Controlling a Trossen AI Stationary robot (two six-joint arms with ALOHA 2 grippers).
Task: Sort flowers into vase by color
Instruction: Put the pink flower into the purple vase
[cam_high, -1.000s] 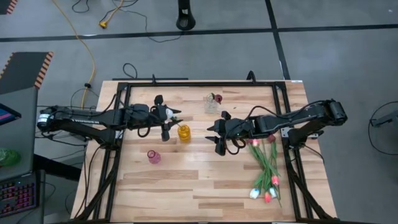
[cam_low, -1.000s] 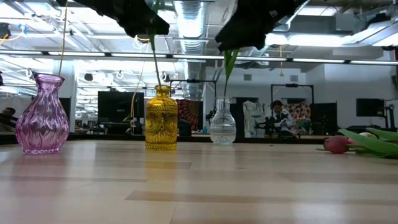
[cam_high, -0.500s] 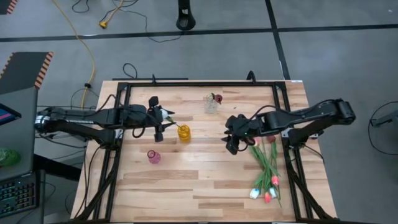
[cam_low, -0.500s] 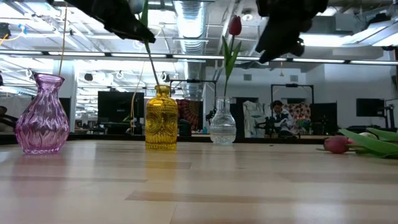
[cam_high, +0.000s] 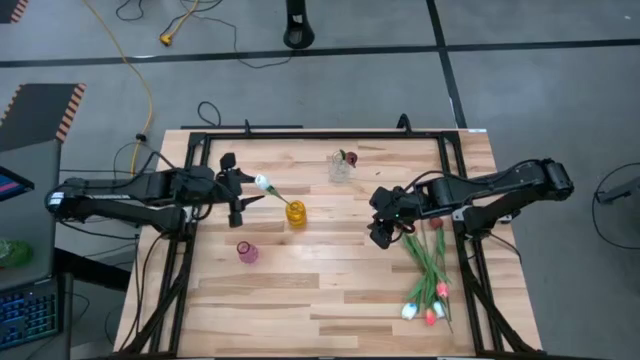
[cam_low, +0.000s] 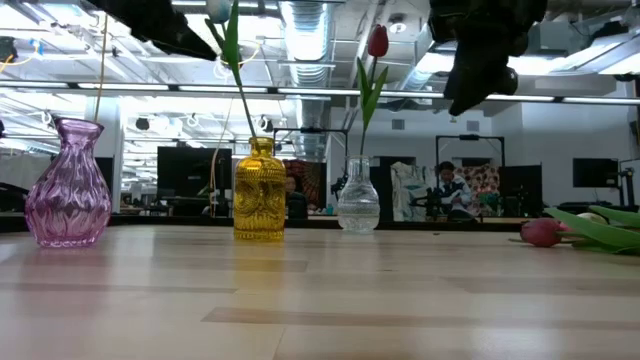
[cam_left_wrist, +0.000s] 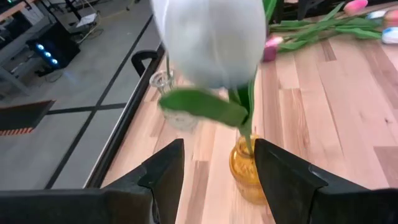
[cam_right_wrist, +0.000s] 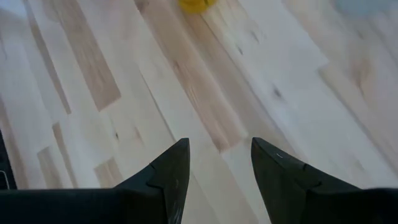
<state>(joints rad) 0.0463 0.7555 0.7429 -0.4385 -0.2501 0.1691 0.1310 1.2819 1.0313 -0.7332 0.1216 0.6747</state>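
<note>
A white tulip (cam_high: 262, 182) stands in the yellow vase (cam_high: 296, 213) just left of the middle of the high view, its stem leaning up and to the left so that the head hangs out over the bench (cam_high: 300, 290) beyond the vase's mouth; in the left wrist view the white head fills the top centre, with a green leaf under it and the stem running down into the vase. A dark red tulip (cam_high: 350, 158) stands in the clear glass vase (cam_high: 339, 169) at the upper middle of the high view; in the low view it rises upright, its head near the top of the frame, just right of the yellow vase. The pink vase (cam_high: 247, 252) sits lower left of the yellow one and, as far as the low view shows, holds nothing. The rest of the flowers (cam_high: 428, 270) lie in a loose bundle on the bench at the lower right of the high view, stems fanning up and heads, white, pink and red, gathered at the bottom of the pile, with dark red heads at its upper end. The left tool (cam_high: 238, 192) hovers just left of the white tulip's head, its fingers (cam_left_wrist: 165, 174) spread apart with nothing between them. The right tool (cam_high: 381, 218) hangs in the right middle of the high view, beside the upper end of the bundle, fingers (cam_right_wrist: 171, 174) parted and empty over bare wood.
</note>
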